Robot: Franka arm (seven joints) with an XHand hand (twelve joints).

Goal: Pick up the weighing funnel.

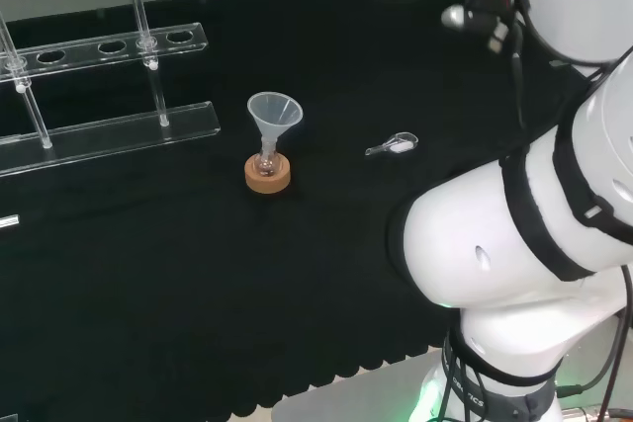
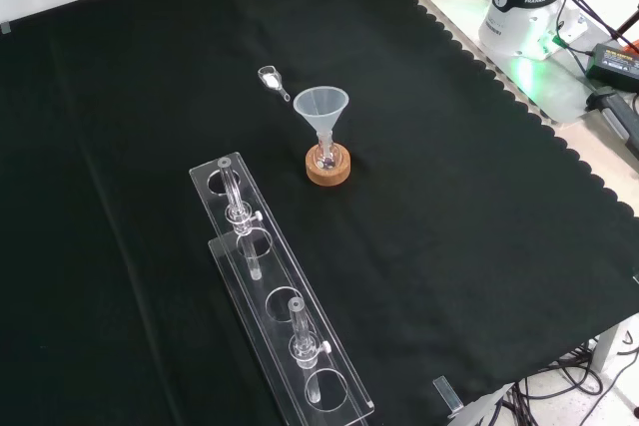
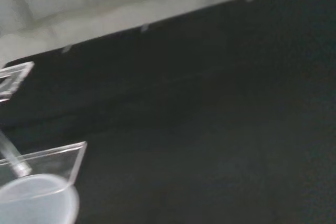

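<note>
Head view: the weighing funnel [image 1: 394, 145] lies flat on the black cloth of the bench [image 1: 198, 284], to the right of the funnel [image 1: 274, 111] and apart from it, its short stem pointing back toward that funnel; nothing touches it; the arm's white links [image 1: 514, 234] stand at the right, clear of the ware; whether the hand is open or closed cannot be told from these views

Front view: the weighing funnel [image 2: 272, 78] lies just beyond and left of the funnel [image 2: 320, 107], which stands mouth up with its stem in a small flask seated on a cork ring [image 2: 328, 167]; the ring evidently keeps the flask from tipping; a clear rack [image 2: 270, 296] lies nearer the camera, well apart from both

Wrist view: mostly bare cloth, with a corner of the clear rack [image 3: 52, 161] at the edge

Assessment: the pick-up is not yet begun; the piece is open to approach from above, with free cloth round it; it is small, clear and lies low, so it is likely to slide or roll if nudged; the upright funnel nearby is the one thing at risk of being knocked during the descent
</note>
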